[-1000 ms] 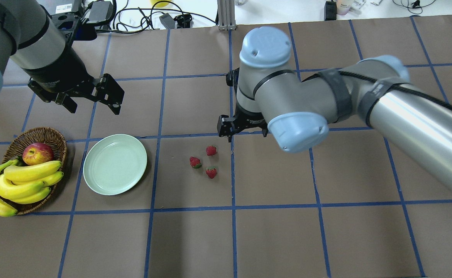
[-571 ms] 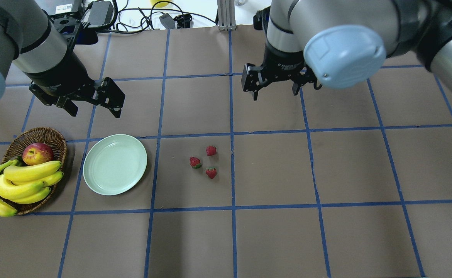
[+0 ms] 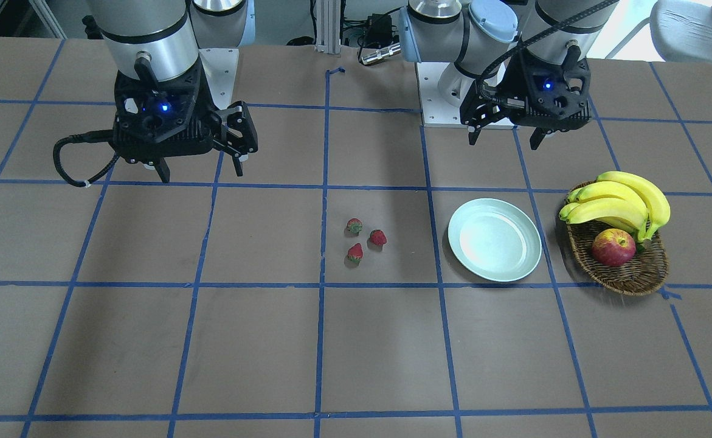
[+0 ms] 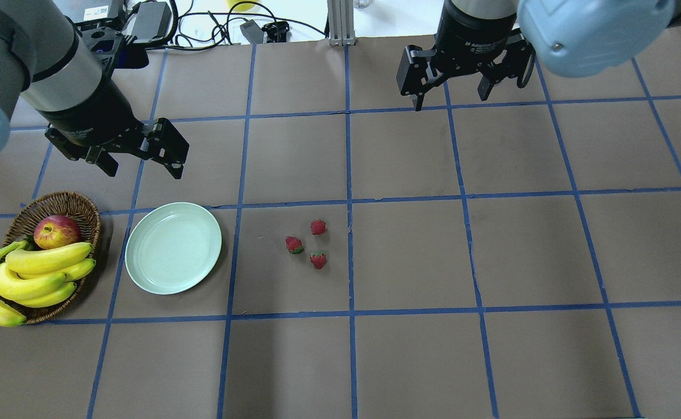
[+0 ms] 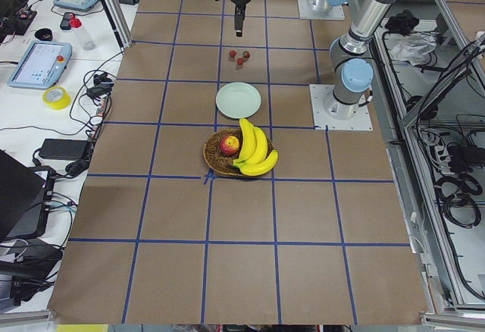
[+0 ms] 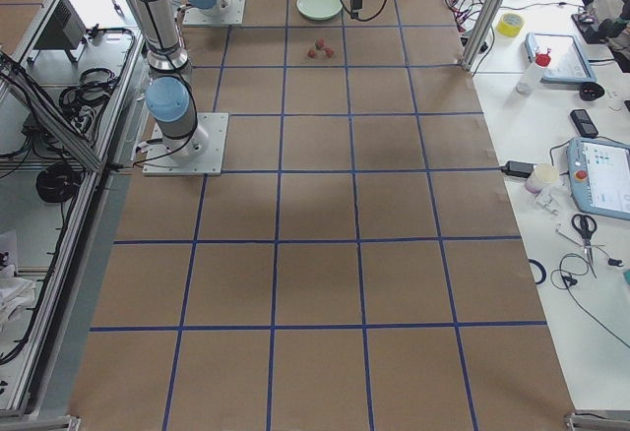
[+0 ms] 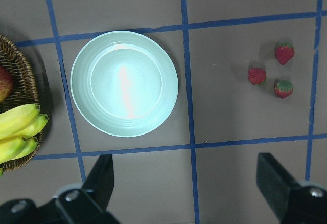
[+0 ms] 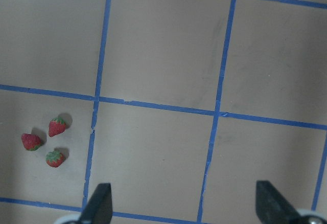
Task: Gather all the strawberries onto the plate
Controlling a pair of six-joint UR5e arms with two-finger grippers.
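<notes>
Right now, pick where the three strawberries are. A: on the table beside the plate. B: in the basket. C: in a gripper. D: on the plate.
A: the strawberries lie together on the table, apart from the plate, which holds none.

We look straight down on the brown desk [image 8: 163, 45], which blue tape lines [image 8: 219, 81] split into squares. At the lower left lie 3 strawberries [image 8: 57, 127], all in 1 square and just left of an upright tape line. They sit close together in a small triangle without touching: 1 highest, 1 farthest left [image 8: 31, 141], and 1 lowest [image 8: 54, 158]. Each is red with a green cap. From the bottom edge rise the 2 dark fingers [image 8: 98, 203] of the right gripper [image 8: 186, 203], spread wide with only bare desk between them. The strawberries lie to the left of the nearer finger, clear of it.
</notes>
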